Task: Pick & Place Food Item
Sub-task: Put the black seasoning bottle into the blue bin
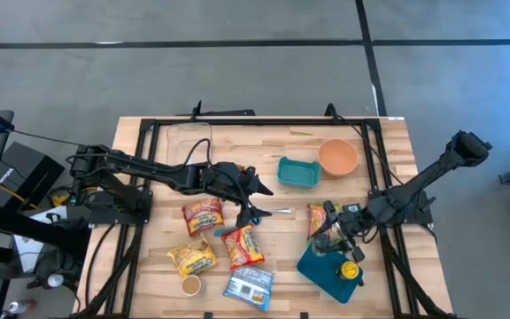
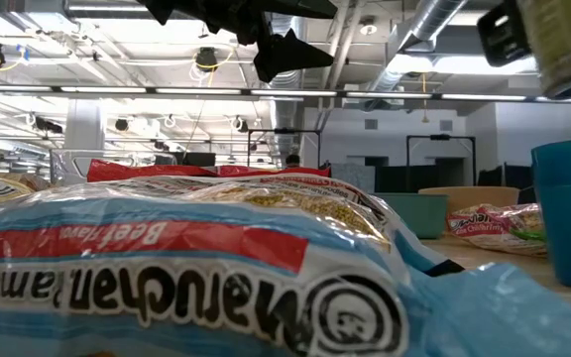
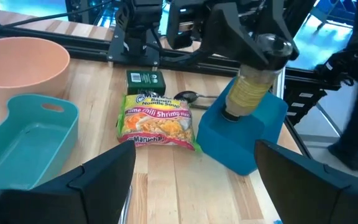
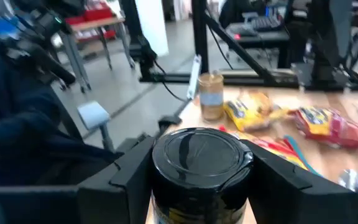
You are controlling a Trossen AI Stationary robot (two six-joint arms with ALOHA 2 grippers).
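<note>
- Right gripper [image 1: 347, 251] positioned over the dark blue container [image 1: 330, 270] at the table's front right, fingers [image 4: 131, 169] pinching a black-lidded jar [image 4: 201, 167] with yellowish contents.
- Jar [image 3: 252, 88] held upside down, lid down, just above the blue container [image 3: 241, 130] (contact between jar lid and container not determinable from the left wrist view).
- Left gripper [image 1: 257, 197] hanging above the table's middle, fingers [image 3: 98, 180] spread wide, nothing between them.
- Shrimp ramen packet [image 3: 158, 121] lying flat just beside the blue container, a small green box [image 3: 144, 78] beyond it and a spoon [image 3: 191, 96] near its far corner.
- Teal dish [image 1: 298, 172] and peach bowl [image 1: 337, 157] side by side toward the table's back, both apart from the grippers.
- Further noodle packets [image 1: 203, 215] grouped at the front middle of the wooden table [image 1: 388, 159], with a small open-topped jar [image 1: 191, 285] and a blue beef ramen packet [image 1: 249, 286] nearest the front edge.
- Beef packet [image 2: 167, 278] filling most of the low view.
</note>
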